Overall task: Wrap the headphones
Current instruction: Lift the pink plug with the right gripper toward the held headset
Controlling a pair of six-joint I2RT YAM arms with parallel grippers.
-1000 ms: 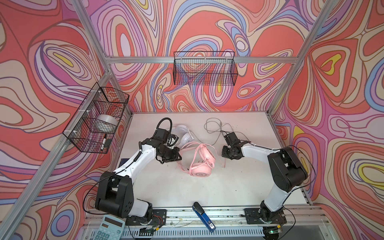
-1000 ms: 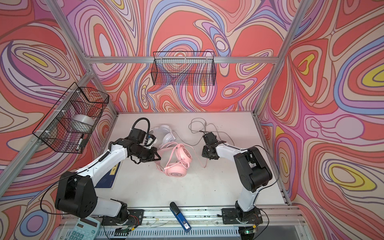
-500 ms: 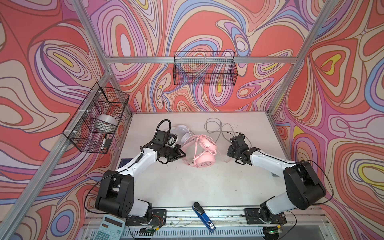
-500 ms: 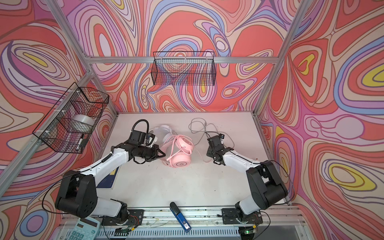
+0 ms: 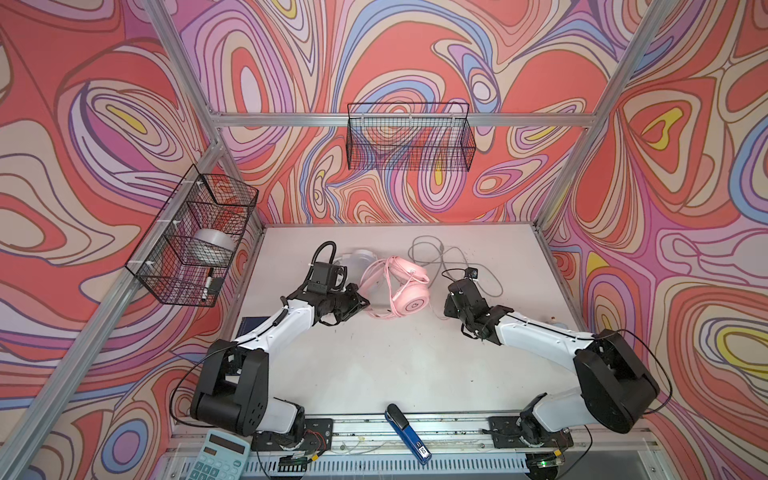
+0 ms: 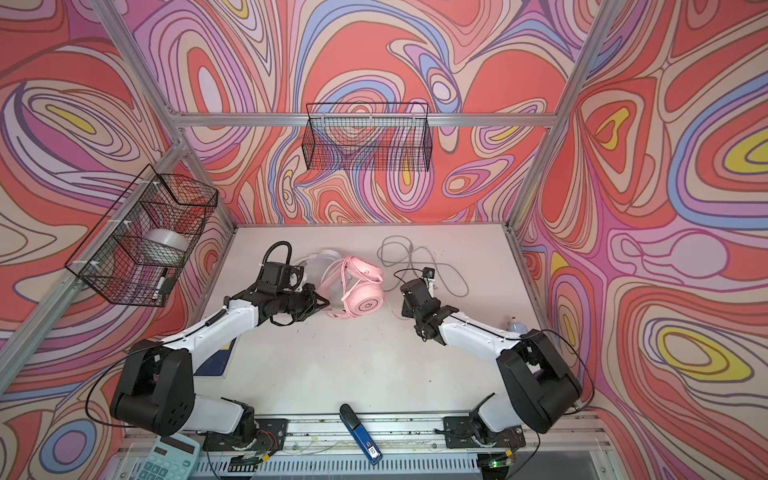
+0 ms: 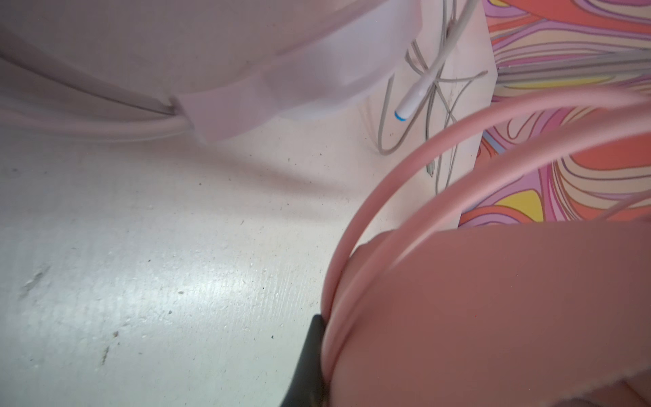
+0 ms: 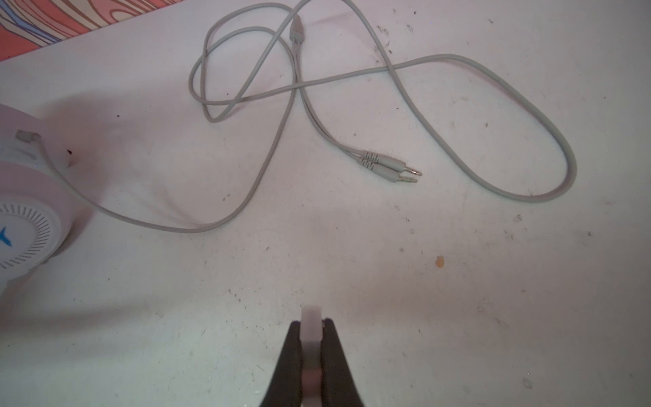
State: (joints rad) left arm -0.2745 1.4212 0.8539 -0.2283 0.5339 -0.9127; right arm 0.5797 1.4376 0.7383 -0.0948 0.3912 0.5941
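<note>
Two headsets: the pink headset (image 5: 409,296) hangs over mid-table in your left gripper, the white headset (image 5: 358,258) behind and below it. The grey cable (image 5: 436,253) sprawls loose on the table (image 5: 374,365) toward the back.
Left gripper (image 5: 360,302): clamped on the pink headset's headband; your left wrist view shows the pink bands pressed against one finger (image 7: 311,349).
Right gripper (image 5: 449,300): closed on a pale pink strip (image 8: 311,331), apparently the end of the pink cable (image 5: 433,307); you cannot confirm that from these views.
Step in hand: winding the pink cable around its headset, by my reading; the white one waits.
Next move: hold the band firm with your left arm, carry the cable end around it under light tension, and steer clear of the grey cable.
</note>
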